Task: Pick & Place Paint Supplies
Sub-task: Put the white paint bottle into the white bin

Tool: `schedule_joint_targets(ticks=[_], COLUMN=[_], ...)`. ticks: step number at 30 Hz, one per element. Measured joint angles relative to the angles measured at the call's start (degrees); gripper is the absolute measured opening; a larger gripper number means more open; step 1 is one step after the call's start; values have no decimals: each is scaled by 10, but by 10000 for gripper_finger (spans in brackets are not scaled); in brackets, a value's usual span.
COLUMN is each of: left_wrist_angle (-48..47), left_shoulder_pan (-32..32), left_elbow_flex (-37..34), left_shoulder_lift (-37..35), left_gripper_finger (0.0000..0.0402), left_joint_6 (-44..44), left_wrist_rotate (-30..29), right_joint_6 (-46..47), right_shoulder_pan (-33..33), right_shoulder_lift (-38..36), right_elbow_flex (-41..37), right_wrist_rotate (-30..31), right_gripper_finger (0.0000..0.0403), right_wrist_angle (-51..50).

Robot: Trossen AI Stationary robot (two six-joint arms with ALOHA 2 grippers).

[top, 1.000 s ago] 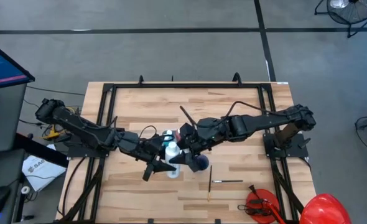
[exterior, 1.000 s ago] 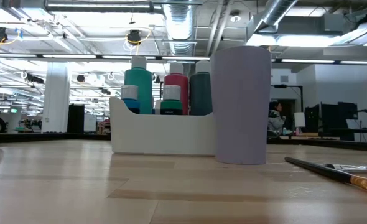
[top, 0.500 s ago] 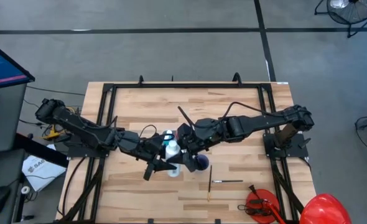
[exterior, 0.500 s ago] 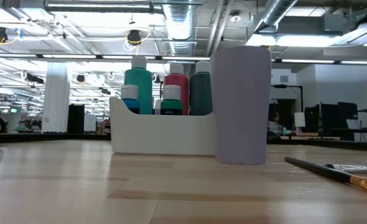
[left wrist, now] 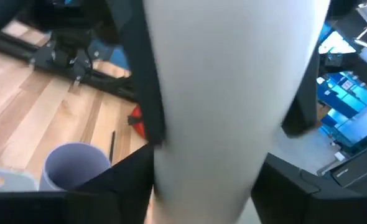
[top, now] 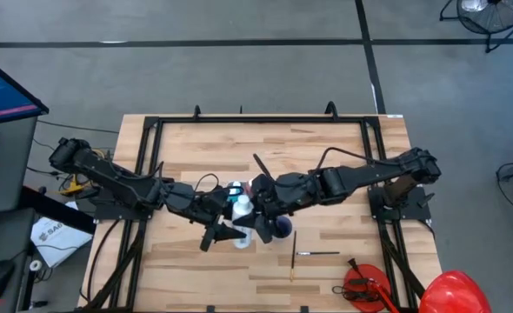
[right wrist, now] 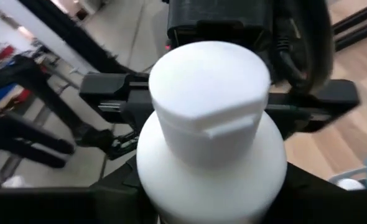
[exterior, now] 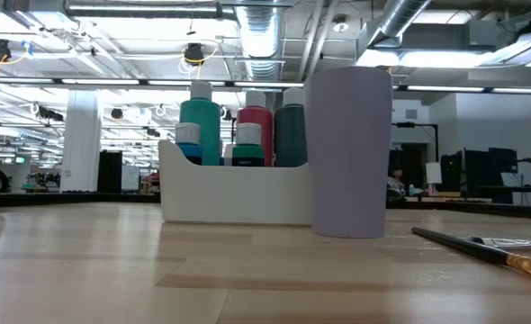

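A white bottle (right wrist: pixel 208 124) with a white cap (right wrist: pixel 209 93) hangs upright in the air over the table's middle, between my two grippers. My right gripper (top: pixel 256 198) comes from the table's right and is shut on it. My left gripper (left wrist: pixel 202 202) stands at the bottle's lower body (left wrist: pixel 202 180) from the table's left; the bottle hides whether it touches. Below stand a white caddy (exterior: pixel 234 193) with a teal (exterior: pixel 200 126), a red (exterior: pixel 255 130) and a dark teal bottle (exterior: pixel 290 135), and a purple cup (exterior: pixel 348 153). My right gripper has the bottle's upper body between its two fingers (left wrist: pixel 153 93), one on each side, just below the shoulder (right wrist: pixel 171 168). The fingers come nearly level from the table's right and lie across the bottle. The bottle stands upright, cap up, clear of the caddy and the cup.
Two thin brushes (top: pixel 293 252) (top: pixel 317 254) lie on the wood near the cup, toward the near right. A red tool (top: pixel 365 287) and a red dome (top: pixel 452 291) sit at the near right corner. A black frame (top: pixel 148 174) runs along the table's sides.
My right arm has swung a little toward the table's near edge, staying at the bottle. The caddy, its bottles and the cup have not moved.
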Motion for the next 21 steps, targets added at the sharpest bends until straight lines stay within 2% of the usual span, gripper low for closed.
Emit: schedule_joint_targets(ticks=[5, 8, 11, 16, 21], left_wrist_angle=[-47, -69, -63, -67, -69], left_shoulder_pan=[2, 6, 6, 7, 5], left_elbow_flex=[0, -1, 0, -1, -1], left_shoulder_lift=[-9, -14, -22, -46, -71], left_gripper_finger=[267, 279, 280, 270, 261], left_joint_6=[-22, -31, -31, -17, 0], left_wrist_rotate=[1, -4, -16, -71, -126], right_joint_6=[8, 17, 33, 100, 184], right_shoulder_pan=[27, 49, 76, 116, 147], right_shoulder_lift=[-24, -36, -45, -44, -24], right_elbow_flex=[-1, -1, -1, -1, -1], right_wrist_rotate=[88, 179, 267, 413, 512], right_gripper_finger=[172, 172, 172, 171, 171], right_wrist_angle=[-39, -81, -128, -185, -219])
